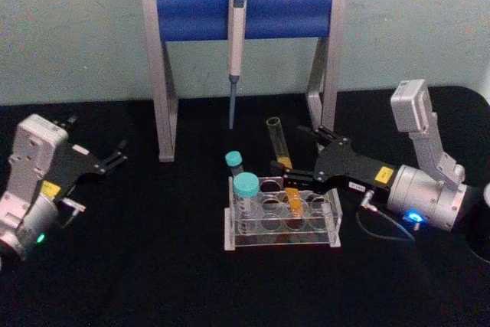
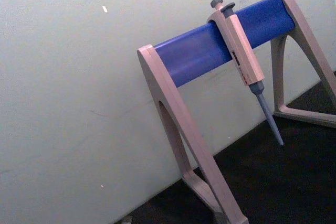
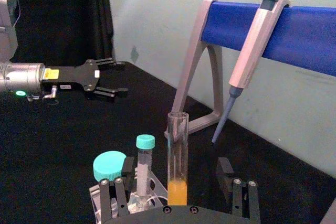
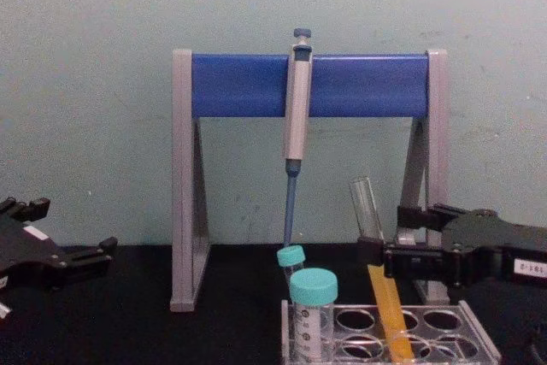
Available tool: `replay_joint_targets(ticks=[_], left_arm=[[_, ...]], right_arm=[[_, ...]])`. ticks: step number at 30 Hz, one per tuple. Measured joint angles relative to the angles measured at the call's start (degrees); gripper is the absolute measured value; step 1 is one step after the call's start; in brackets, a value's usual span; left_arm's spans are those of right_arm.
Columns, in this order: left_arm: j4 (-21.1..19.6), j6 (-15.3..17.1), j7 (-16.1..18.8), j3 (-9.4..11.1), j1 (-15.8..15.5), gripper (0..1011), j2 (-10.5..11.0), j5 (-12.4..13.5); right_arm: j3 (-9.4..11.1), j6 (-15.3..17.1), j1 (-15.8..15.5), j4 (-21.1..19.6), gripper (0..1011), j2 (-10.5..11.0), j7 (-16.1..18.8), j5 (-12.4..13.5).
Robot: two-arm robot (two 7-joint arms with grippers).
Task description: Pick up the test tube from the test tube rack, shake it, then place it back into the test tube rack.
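Test tube (image 4: 367, 207) aslant in chest view; right gripper (image 3: 176, 183) jaws apart

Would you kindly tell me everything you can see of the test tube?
The test tube is a long, slim, clear glass tube, uncapped, with orange-yellow liquid in its lower part. It stands in the test tube rack, its open top leaning toward the robot's left. The right gripper is open around it, not touching.
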Motion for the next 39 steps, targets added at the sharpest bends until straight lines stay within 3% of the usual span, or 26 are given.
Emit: replay_joint_targets(ticks=[5,9,12,13,15,16,18,22,26,32,39], left_arm=[[0.00,0.00,0.00,0.00,0.00,1002,0.00,0.00],[0.00,0.00,0.00,0.00,0.00,1001,0.00,0.00],[0.00,0.00,0.00,0.00,0.00,1001,0.00,0.00],[0.00,0.00,0.00,0.00,0.00,1001,0.00,0.00],[0.00,0.00,0.00,0.00,0.00,1001,0.00,0.00],[0.00,0.00,0.00,0.00,0.00,1001,0.00,0.00],[0.00,0.00,0.00,0.00,0.00,1001,0.00,0.00],[0.00,0.00,0.00,0.00,0.00,1001,0.00,0.00],[0.00,0.00,0.00,0.00,0.00,1002,0.00,0.00],[0.00,0.00,0.00,0.00,0.00,1002,0.00,0.00],[0.00,0.00,0.00,0.00,0.00,1001,0.00,0.00]], right_arm=[[0.94,-1.57,-0.59,-1.22,1000,0.44,1.46,1.76],[3.08,-2.61,-1.70,-3.45,1000,0.75,1.52,4.84],[5.25,-2.84,-2.99,-5.80,1000,0.88,-1.45,6.15],[6.49,-2.63,-3.90,-7.20,1000,0.84,-4.60,6.17],[7.49,-2.22,-4.58,-8.36,1000,0.74,-7.43,5.70],[7.97,-1.95,-4.92,-8.85,1000,0.68,-9.00,5.25],[9.36,-0.11,-6.20,-10.67,1000,0.25,-15.90,2.26],[10.04,2.52,-7.14,-11.49,1000,-0.37,-22.30,-1.22],[9.78,7.58,-7.84,-10.69,1000,-1.82,-30.17,-6.10],[8.70,11.30,-8.56,-8.50,1000,-2.95,-34.38,-10.28],[8.66,12.34,-8.77,-7.10,1000,-3.67,-34.99,-11.80]])
